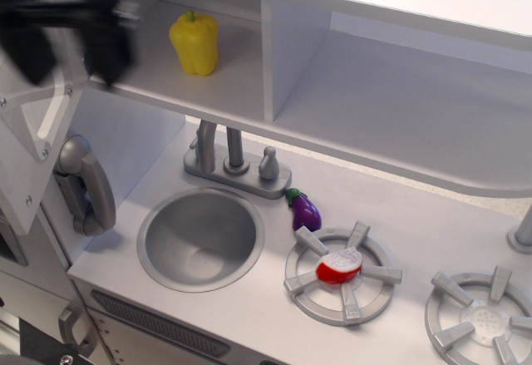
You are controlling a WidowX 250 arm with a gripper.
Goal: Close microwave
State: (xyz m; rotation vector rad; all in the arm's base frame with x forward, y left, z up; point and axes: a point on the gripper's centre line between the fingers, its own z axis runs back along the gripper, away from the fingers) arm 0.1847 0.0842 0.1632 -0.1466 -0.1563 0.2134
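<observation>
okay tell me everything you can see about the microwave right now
The microwave is a white box compartment at the upper left of the toy kitchen, and it stands open. A yellow toy pepper sits upright on its floor. Its white door is swung out to the left, showing a clear window. The material looks like painted wood or plastic. The dark, blurred hand is at the door's top edge; contact cannot be judged.
</observation>
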